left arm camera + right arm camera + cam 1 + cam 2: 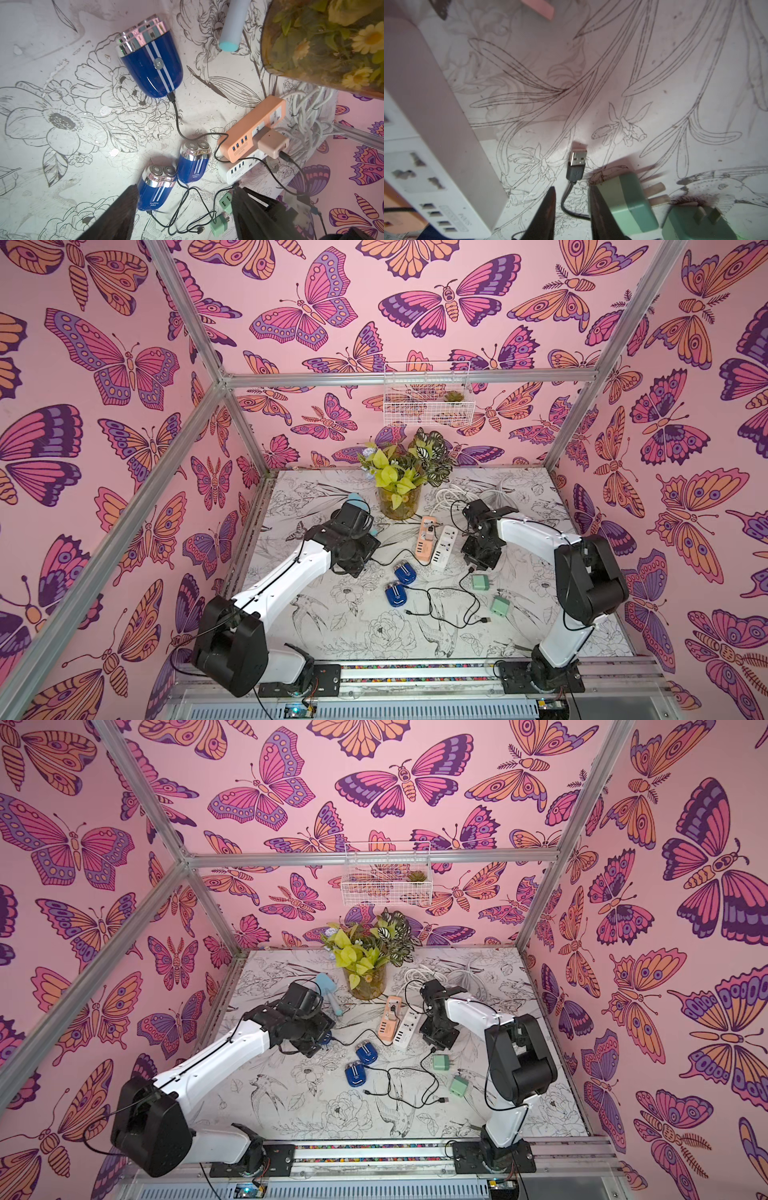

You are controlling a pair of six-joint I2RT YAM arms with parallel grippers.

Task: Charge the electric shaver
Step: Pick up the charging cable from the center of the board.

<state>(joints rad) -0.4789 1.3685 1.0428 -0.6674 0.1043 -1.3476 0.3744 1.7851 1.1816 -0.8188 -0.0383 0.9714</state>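
Observation:
Three blue electric shavers lie on the table. The nearest one [150, 62] has a black cable in its base, running to a pink adapter [272, 144] plugged into the orange power strip [249, 133]. The other two [405, 572] [397, 594] lie side by side with cables at their bases. My left gripper [185, 185] hangs open above them, holding nothing. My right gripper [572, 197] is open low over the table, its jaws narrowly straddling a black cable just behind its loose USB plug [577, 161]. A green adapter [627, 199] sits against one finger.
A white power strip [444, 545] lies beside the orange one. A second green adapter [500, 605] and another loose USB plug [484, 619] lie toward the front. A glass vase of plants [399, 502], a light blue brush [326, 986] and coiled white cable [478, 493] stand behind.

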